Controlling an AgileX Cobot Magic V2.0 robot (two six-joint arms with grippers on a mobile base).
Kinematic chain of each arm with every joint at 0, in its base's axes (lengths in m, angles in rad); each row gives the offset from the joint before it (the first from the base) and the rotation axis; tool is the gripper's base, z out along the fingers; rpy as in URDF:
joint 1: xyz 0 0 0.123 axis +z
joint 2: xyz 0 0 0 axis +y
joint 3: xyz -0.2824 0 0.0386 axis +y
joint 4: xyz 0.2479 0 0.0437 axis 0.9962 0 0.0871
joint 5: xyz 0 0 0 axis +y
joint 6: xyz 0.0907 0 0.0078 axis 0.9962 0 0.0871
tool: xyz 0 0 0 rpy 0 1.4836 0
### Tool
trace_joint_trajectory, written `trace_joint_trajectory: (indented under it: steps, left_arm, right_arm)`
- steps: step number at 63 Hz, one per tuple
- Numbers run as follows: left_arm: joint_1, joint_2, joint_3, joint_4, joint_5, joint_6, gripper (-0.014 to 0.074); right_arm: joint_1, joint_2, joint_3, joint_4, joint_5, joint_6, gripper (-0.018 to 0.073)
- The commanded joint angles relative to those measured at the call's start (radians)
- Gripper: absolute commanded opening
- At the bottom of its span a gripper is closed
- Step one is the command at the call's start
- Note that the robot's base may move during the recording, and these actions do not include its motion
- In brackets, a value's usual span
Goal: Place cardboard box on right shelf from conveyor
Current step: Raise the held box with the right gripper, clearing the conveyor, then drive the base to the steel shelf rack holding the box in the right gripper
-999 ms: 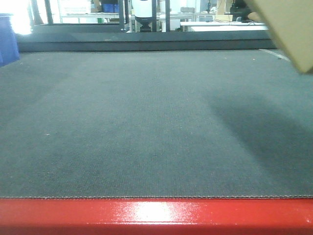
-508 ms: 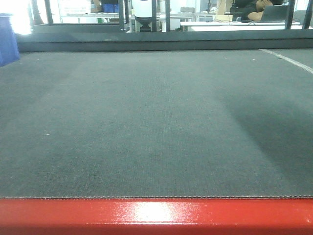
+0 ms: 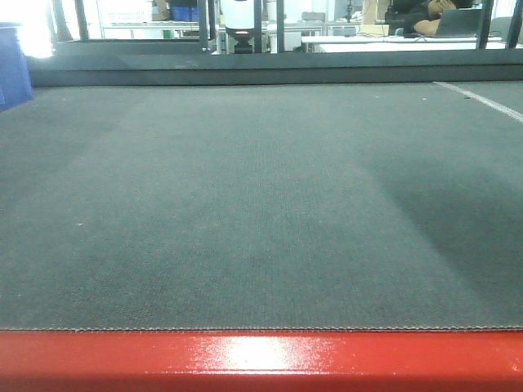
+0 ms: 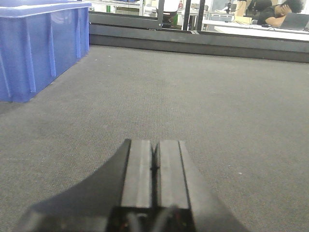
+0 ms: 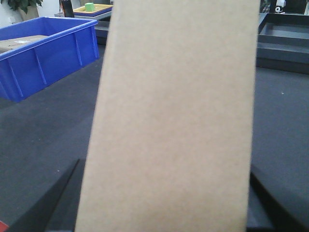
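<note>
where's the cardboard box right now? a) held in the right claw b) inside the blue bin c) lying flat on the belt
A: the cardboard box fills the right wrist view, gripped between the dark fingers of the right claw, with the conveyor behind it.

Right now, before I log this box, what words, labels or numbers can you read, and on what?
No text can be read in any view.
Cardboard box: plain face, no print.
Pale patch on the carton in the blue bin: too blurred to read.
White board in the background: too small to read.
</note>
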Motion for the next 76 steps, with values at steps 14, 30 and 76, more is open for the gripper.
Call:
trace_joint_trajectory:
  steps: [14,30,76]
  left_arm:
    - [0.000,-0.012,-0.003,-0.007,-0.091,-0.005,-0.0119]
    - [0.000,-0.012,-0.003,-0.007,-0.091,-0.005,-0.0119]
    - [0.040,-0.012,-0.003,-0.007,-0.091,-0.005,-0.0119]
  right_arm:
    - [-0.005,0.001,-0.029,0.000,-0.101,-0.012,0.0235]
    - [-0.005,0.001,-0.029,0.000,-0.101,-0.012,0.0235]
    - [-0.005,0.001,-0.027,0.000,-0.101,-0.012,0.0235]
